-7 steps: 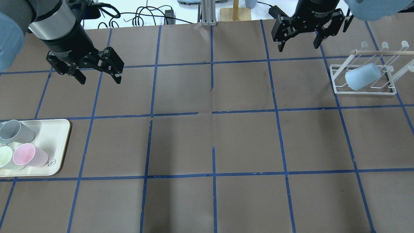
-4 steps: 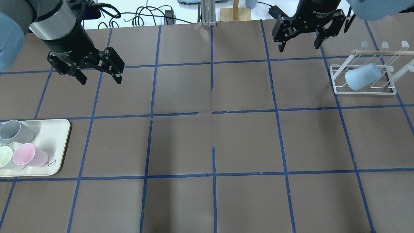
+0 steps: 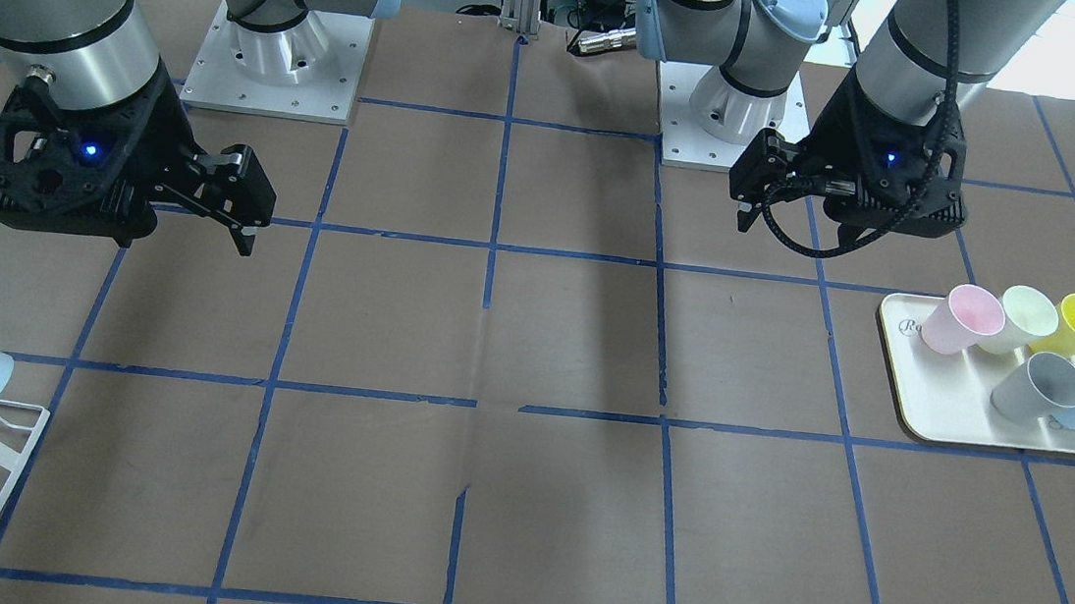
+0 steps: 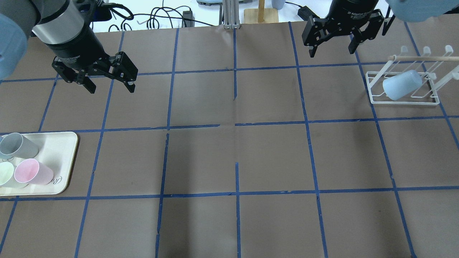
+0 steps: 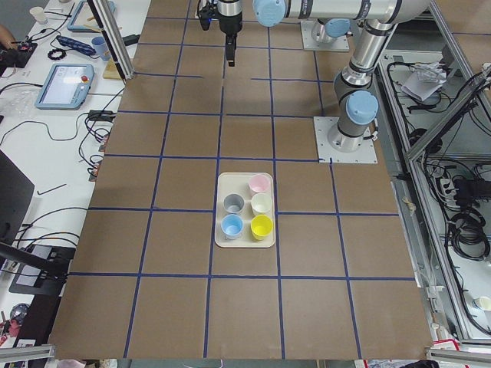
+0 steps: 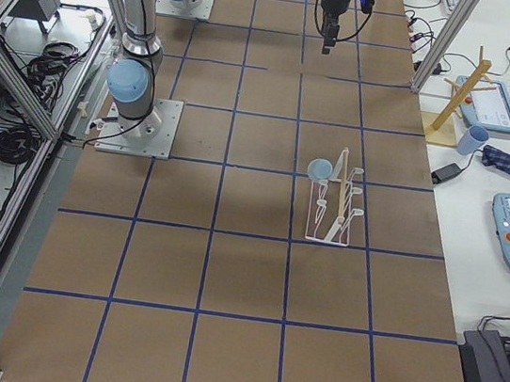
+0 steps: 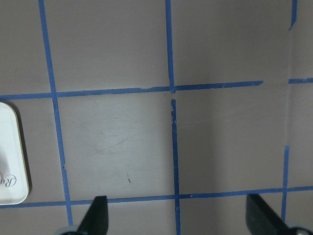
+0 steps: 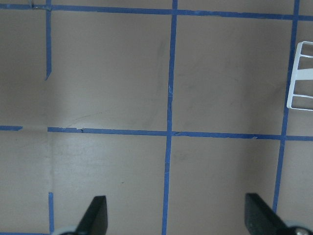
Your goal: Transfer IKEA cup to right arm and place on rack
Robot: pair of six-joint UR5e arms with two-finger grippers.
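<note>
Tray [image 4: 61, 150] sits on my left side of the bench [image 4: 236, 150], five cups [image 3: 1039, 385] on it. My left pincer [image 4: 111, 89] hangs above the bench, inward of the tray. On my right, farther out, stands the rack [image 4: 405, 103], IKEA cup [image 4: 401, 85] lying tilted on it, my right pincer [image 4: 330, 52] inward of that.

I see a pale blue cup [image 4: 401, 85], a white rack [image 4: 403, 102], and a brown table [image 4: 272, 157] gridded with blue tape [image 4: 237, 194].
</note>
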